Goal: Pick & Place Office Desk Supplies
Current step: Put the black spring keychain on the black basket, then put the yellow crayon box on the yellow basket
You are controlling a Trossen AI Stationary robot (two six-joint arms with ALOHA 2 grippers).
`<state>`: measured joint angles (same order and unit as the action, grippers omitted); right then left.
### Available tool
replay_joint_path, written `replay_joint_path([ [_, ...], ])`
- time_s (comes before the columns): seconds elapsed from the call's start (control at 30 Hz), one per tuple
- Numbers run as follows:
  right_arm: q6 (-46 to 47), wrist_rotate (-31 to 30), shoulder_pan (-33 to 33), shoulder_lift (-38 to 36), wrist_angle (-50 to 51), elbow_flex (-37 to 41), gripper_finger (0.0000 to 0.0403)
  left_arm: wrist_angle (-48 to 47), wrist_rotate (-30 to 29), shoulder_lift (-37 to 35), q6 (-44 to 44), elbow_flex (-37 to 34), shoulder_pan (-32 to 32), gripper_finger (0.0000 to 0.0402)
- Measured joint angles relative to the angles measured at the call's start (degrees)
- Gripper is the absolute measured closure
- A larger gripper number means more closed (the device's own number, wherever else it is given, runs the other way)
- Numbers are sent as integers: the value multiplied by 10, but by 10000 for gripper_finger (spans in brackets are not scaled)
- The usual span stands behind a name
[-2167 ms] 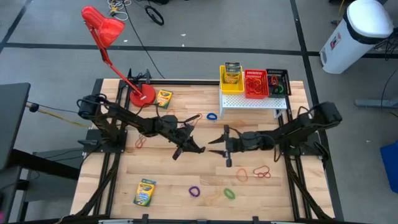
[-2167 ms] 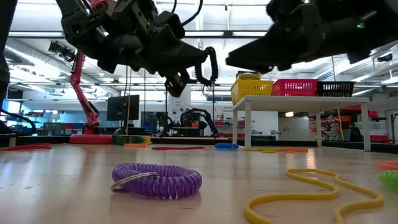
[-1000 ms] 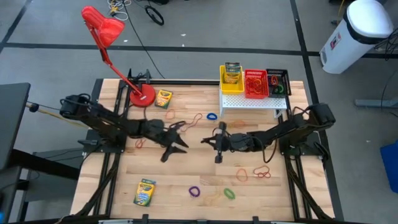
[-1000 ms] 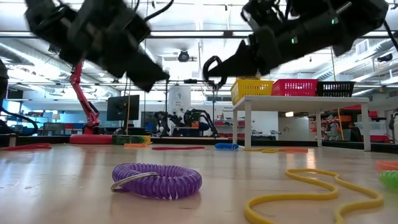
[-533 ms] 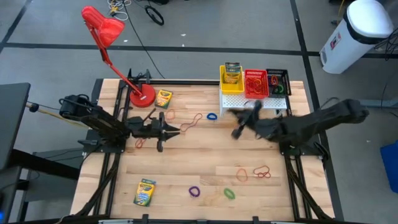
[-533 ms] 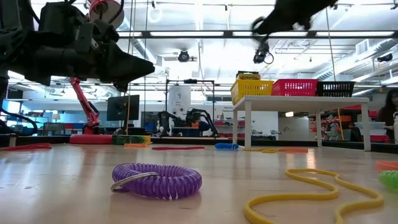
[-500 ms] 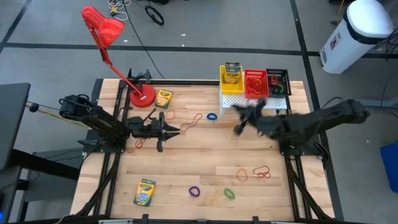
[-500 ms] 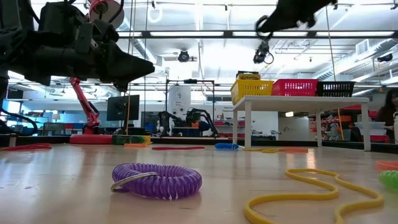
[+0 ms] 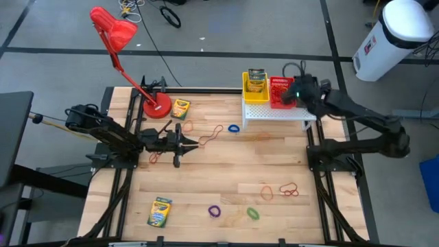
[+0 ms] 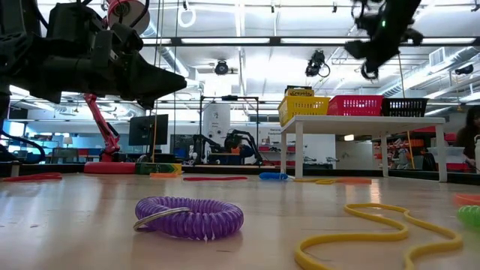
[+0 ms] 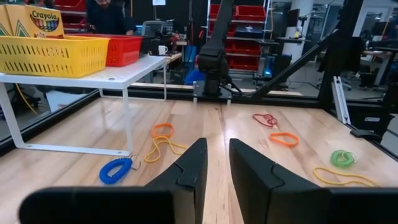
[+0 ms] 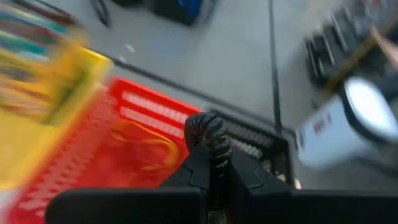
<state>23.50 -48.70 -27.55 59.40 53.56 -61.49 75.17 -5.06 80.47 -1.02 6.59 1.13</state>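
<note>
Above the red basket [image 12: 124, 155], right end effector [image 12: 210, 163] pinches a black coiled band [image 12: 210, 134]; left's fingers slightly parted.

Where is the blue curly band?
In the high view the blue curly band lies on the table's far middle, just left of the white shelf holding the baskets, with the left gripper nearby.

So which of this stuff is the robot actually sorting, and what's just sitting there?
Part of the job: crayon boxes, loose rubber bands, yellow basket, red basket, black coil in the right end effector.

Just there: red desk lamp, white shelf.
</note>
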Motion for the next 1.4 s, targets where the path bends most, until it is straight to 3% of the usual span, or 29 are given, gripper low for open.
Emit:
replay_joint_path([
  [0.17,-13,52,-115,24,-2,9,374,0,2,0,-9,0,0,328],
  [0.4,-39,82,-183,77,2,10,373,0,2,0,-11,0,0,328],
  [0.67,-43,81,-185,117,2,10,336,-6,2,0,-14,0,0,328],
  [1.13,-42,35,-176,98,25,6,235,-10,0,0,-22,0,0,328],
  [1.27,-36,35,-154,58,48,6,243,-14,0,0,-22,0,0,328],
  [1.4,-10,45,-85,2,64,12,288,-14,-1,0,-22,0,0,328],
])
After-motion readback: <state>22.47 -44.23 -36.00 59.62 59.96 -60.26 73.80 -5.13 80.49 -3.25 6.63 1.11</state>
